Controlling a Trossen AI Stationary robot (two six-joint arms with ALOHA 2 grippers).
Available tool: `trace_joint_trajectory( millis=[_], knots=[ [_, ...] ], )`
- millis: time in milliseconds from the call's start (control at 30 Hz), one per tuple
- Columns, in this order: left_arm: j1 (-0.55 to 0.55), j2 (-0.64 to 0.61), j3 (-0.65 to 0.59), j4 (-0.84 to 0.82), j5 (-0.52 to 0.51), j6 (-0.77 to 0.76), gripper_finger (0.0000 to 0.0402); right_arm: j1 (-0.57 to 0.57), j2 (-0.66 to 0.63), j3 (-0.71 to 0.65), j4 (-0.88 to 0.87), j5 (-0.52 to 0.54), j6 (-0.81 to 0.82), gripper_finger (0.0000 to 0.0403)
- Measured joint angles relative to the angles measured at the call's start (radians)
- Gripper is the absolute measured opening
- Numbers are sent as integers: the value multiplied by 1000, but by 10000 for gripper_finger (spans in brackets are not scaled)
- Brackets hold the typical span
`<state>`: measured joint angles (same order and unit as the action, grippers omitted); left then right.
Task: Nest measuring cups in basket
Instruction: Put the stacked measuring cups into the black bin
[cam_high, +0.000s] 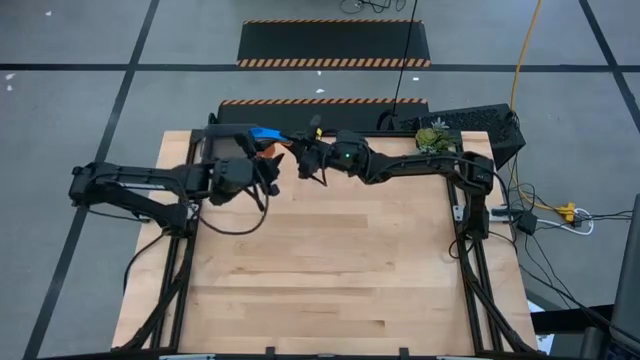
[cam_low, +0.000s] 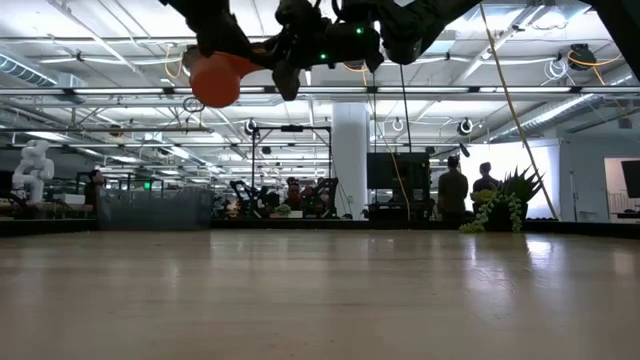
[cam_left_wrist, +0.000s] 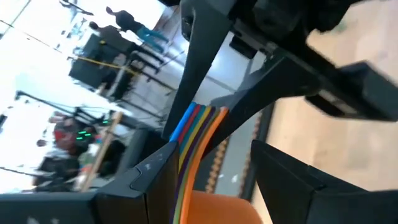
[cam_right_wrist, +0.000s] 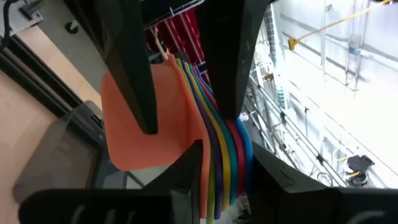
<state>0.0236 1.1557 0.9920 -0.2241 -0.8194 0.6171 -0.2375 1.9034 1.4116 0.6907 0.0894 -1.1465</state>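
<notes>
The measuring cups are nested into one stack, orange outermost, with their coloured handles lying side by side. The stack is held high over the table's far left part, seen in the low view as an orange bowl. My left gripper comes from the left and my right gripper from the right; only the right is shut on the stack. The basket, a dark grey bin, stands on the table by the far edge, just left of the stack. My left gripper is open around the stack at the orange outer bowl, close to where the handles start; the bowl sits between its two fingers. It comes roughly level from the table's left. The stack is lifted clear of the table. My right gripper pinches the bundle of handles near their free ends between its two fingers, several handles together. It comes from the table's right, roughly level, along the handles. The bowls reach away from it toward the left gripper.
A green plant sprig and a black box sit at the far right corner. The wooden tabletop spreads out toward the near edge. People stand in the room behind the table.
</notes>
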Motion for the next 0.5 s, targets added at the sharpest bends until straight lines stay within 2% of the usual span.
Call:
trace_joint_trajectory(
  millis=[233, 500],
  knots=[
    [0, 38, 0, 97, -98, 152, 205, -10, -2, 0, -52, 37, 8, 73],
    [14, 24, 1, 95, -98, 174, 205, -17, -2, 0, -56, 40, 32, 73]
  ],
)
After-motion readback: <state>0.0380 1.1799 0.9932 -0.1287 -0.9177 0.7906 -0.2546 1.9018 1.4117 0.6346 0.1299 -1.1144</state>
